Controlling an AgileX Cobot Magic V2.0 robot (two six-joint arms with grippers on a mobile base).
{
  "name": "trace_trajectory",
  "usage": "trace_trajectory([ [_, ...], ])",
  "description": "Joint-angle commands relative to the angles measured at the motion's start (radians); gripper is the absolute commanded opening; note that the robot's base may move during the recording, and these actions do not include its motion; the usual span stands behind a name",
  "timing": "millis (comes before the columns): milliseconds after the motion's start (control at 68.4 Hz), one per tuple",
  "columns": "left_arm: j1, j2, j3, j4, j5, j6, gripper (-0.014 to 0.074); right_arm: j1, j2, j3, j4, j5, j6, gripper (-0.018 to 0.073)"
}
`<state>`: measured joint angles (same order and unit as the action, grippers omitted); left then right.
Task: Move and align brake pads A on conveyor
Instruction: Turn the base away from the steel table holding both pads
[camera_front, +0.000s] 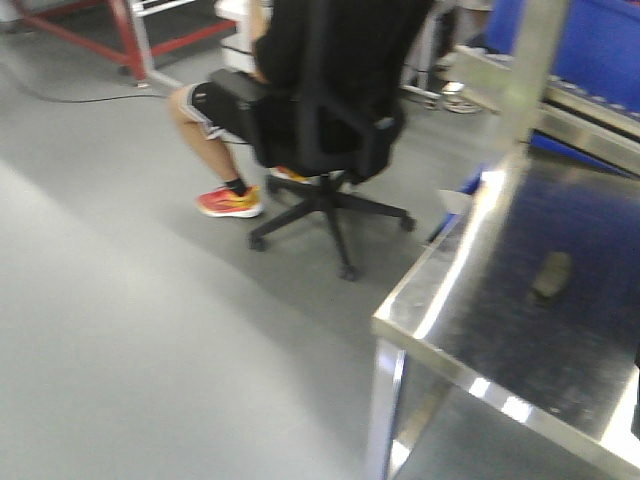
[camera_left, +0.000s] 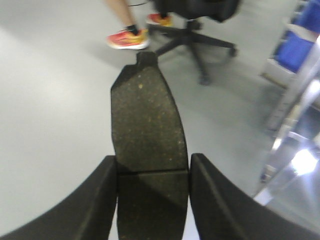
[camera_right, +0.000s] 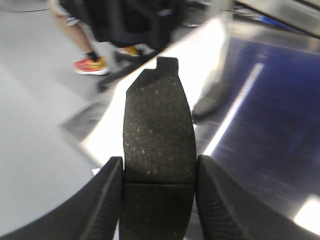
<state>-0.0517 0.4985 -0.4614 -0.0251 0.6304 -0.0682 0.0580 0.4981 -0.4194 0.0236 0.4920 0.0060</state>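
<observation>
Grey floor (camera_front: 130, 330) beside a shiny steel worktop (camera_front: 500, 300)
Left claw (camera_left: 152, 172) clamps one brake pad (camera_left: 147, 115) above the floor; right claw (camera_right: 159, 175) clamps another brake pad (camera_right: 157, 115) above the worktop's edge.

We have three views, all facing the grey floor (camera_front: 150, 330) and the office chair (camera_front: 320, 120).

Our front-facing view looks down and forward from above, with the chair well ahead and a corner of the steel worktop (camera_front: 530, 300) close at lower right. Our left wrist view looks along the left end effector (camera_left: 152, 165), very near the brake pad (camera_left: 147, 125) clamped between its fingers, with open floor beyond. Our right wrist view sits just as near behind the right end effector (camera_right: 158, 162) and the second brake pad (camera_right: 157, 125) it grips, looking over the worktop's edge. All three views share the chair and a red shoe (camera_front: 230, 202). The front and right wrist views share the worktop.
</observation>
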Motion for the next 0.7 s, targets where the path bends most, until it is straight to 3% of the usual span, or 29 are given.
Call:
trace_trajectory([
  [0, -0.006, 0.0, -0.031, -0.005, -0.086, -0.004, -0.0006, -0.005, 0.002, -0.032, -0.003, -0.097, -0.006, -0.0006],
  [688, -0.008, 0.0, -0.031, -0.005, -0.084, -0.004, -0.0006, -0.005, 0.002, -0.032, -0.003, -0.092, -0.006, -0.0006],
])
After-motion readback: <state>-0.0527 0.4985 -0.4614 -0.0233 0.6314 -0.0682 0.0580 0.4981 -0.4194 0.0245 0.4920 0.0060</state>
